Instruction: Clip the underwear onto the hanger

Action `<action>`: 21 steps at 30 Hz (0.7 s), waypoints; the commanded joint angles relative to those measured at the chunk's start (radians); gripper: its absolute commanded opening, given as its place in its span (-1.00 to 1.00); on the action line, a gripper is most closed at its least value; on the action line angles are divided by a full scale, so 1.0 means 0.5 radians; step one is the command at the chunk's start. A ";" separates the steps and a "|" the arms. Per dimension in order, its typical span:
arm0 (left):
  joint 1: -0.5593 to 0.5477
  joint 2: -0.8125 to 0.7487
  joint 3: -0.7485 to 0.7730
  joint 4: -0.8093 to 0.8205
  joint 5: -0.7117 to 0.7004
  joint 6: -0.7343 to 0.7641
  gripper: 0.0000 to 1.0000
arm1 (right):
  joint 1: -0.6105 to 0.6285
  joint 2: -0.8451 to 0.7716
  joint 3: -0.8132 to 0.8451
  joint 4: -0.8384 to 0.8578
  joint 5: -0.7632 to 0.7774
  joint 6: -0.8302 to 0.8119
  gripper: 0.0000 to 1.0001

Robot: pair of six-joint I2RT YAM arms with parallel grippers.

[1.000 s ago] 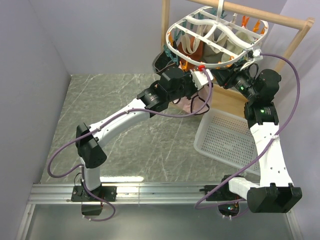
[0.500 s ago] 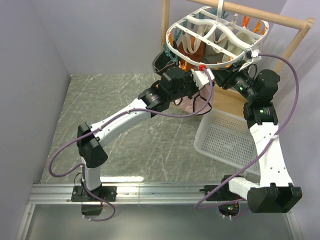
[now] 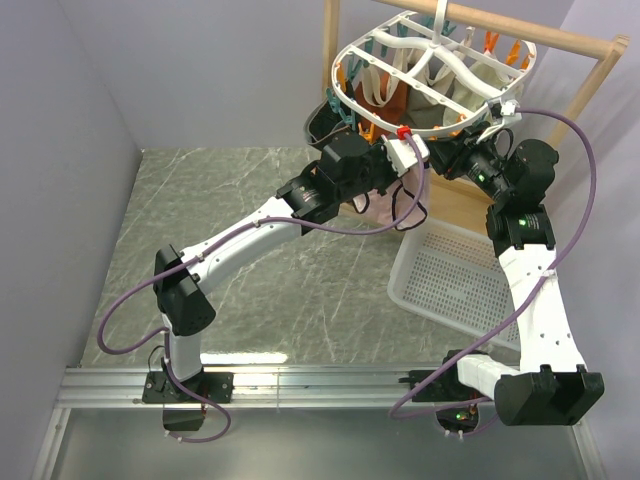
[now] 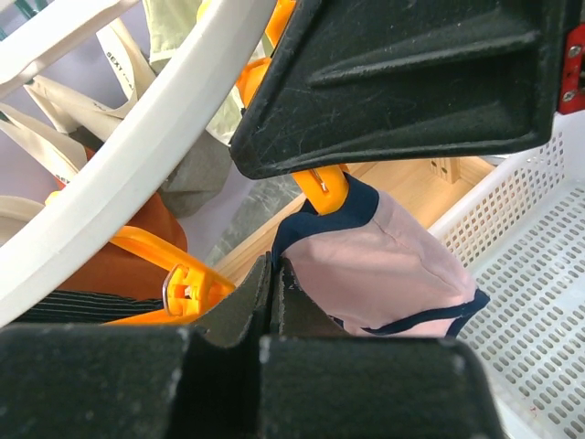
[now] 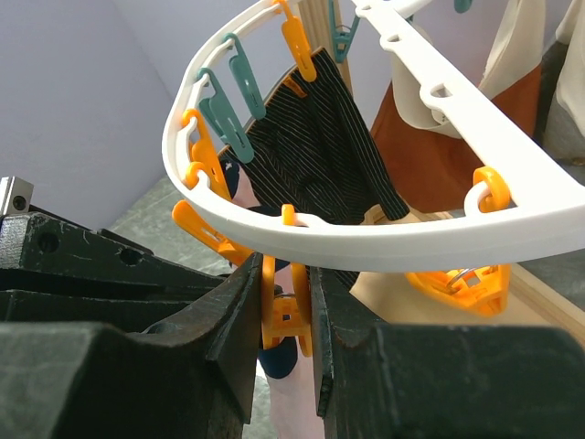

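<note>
The white oval hanger (image 3: 345, 62) hangs from the wooden rack, its rim (image 5: 411, 238) crossing the right wrist view. The pale pink underwear (image 4: 384, 265) with navy edging dangles below the rim. My left gripper (image 4: 272, 267) is shut on its navy waistband edge, just under the rim (image 3: 408, 152). An orange peg (image 5: 285, 315) hanging from the rim sits between the fingers of my right gripper (image 5: 285, 274), which is shut on it. The peg's lower end (image 4: 324, 187) meets the top of the navy waistband. Pink fabric (image 5: 297, 407) hangs below the peg.
A black striped garment (image 5: 320, 155), rust and cream garments (image 5: 430, 155) and teal pegs (image 5: 239, 87) also hang on the hanger. The white mesh basket (image 3: 455, 285) lies below right. The wooden rack bar (image 3: 560, 42) runs behind.
The left gripper has crept slightly up and right toward the rim with the underwear. The right gripper has stayed on the peg.
</note>
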State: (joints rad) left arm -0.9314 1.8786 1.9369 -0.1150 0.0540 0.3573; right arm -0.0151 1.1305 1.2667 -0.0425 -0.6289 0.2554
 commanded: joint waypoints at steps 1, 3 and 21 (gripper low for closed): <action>-0.015 -0.066 0.068 0.116 -0.037 0.031 -1.00 | 0.015 -0.006 0.001 0.042 -0.003 -0.020 -1.00; -0.018 -0.063 0.084 0.135 -0.056 0.034 -1.00 | 0.018 -0.006 0.004 0.042 -0.009 -0.023 -1.00; -0.015 -0.039 0.136 0.193 -0.080 0.068 -1.00 | 0.021 0.012 0.056 0.036 -0.028 0.002 -0.67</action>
State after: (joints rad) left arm -0.9337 1.8786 1.9530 -0.0643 0.0208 0.3801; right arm -0.0124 1.1309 1.2675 -0.0429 -0.6327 0.2459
